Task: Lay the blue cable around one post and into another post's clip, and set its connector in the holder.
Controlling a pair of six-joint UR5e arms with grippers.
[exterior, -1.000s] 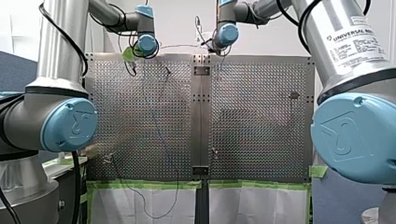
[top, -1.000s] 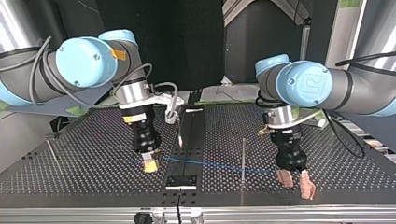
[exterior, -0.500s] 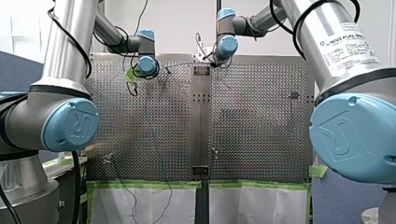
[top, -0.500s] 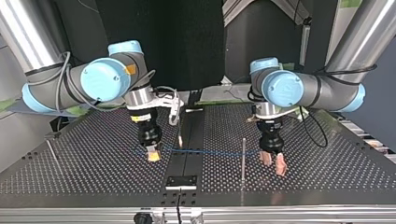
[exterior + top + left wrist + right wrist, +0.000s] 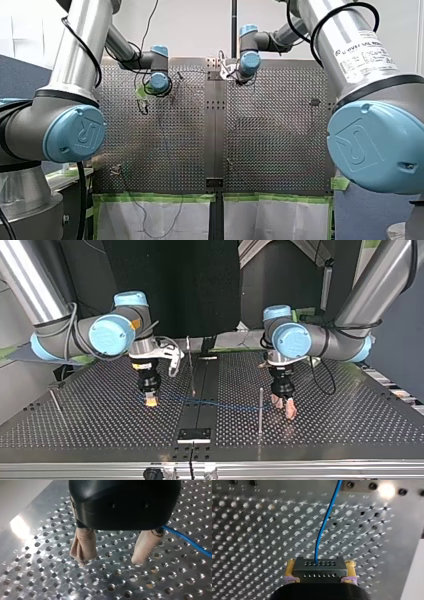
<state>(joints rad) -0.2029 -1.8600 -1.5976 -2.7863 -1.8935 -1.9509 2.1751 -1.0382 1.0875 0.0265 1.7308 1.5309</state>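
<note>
Wedged between right fingers (image 5: 290, 570): connector (image 5: 320, 568).

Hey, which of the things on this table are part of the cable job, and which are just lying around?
Job:
- blue cable
- connector, clamped in my right hand
- my left hand, open beside the cable
- near post
- middle post

Lying about:
- green tape
- white sheet
- leaning rod

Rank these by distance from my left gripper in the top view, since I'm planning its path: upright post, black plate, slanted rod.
From my left gripper:
1. upright post, just beside it, toward the view's middle.
2. black plate, middle of the near edge.
3. slanted rod, far at the view's left.
</note>
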